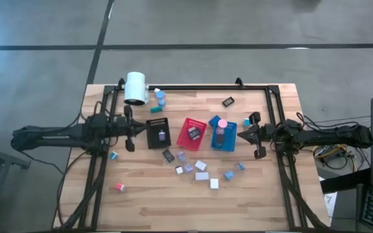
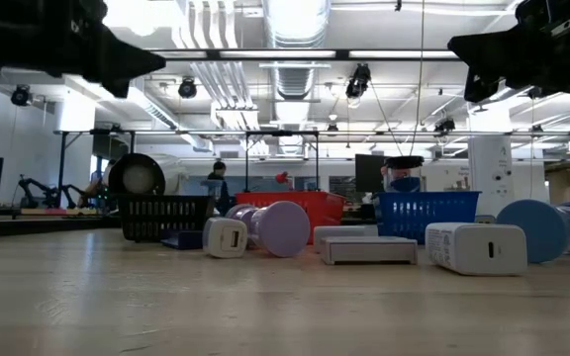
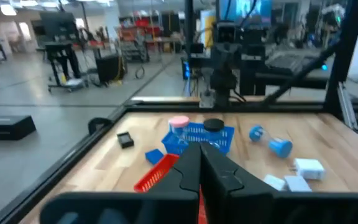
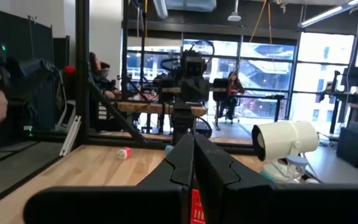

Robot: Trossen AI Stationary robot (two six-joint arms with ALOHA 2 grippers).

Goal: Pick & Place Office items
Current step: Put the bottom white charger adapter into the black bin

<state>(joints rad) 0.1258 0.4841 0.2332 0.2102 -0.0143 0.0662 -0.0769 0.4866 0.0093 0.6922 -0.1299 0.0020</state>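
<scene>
We see the left tool (image 1: 130, 136) closed and empty, hanging over the table (image 1: 147, 194) just left of the black tray (image 1: 158, 133). The red tray (image 1: 191, 133) and blue tray (image 1: 223, 134) follow, with small office items (image 1: 201, 171) scattered on the wood below them. The right tool (image 1: 252, 138), also closed and empty, hangs beside the blue tray.

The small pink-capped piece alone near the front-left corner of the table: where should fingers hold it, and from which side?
The pink-capped piece lies on its side, clear of everything else, so coming straight down from above looks best. Close the fingers across its short middle, not end to end. The left gripper, now shut, is nearer.
</scene>
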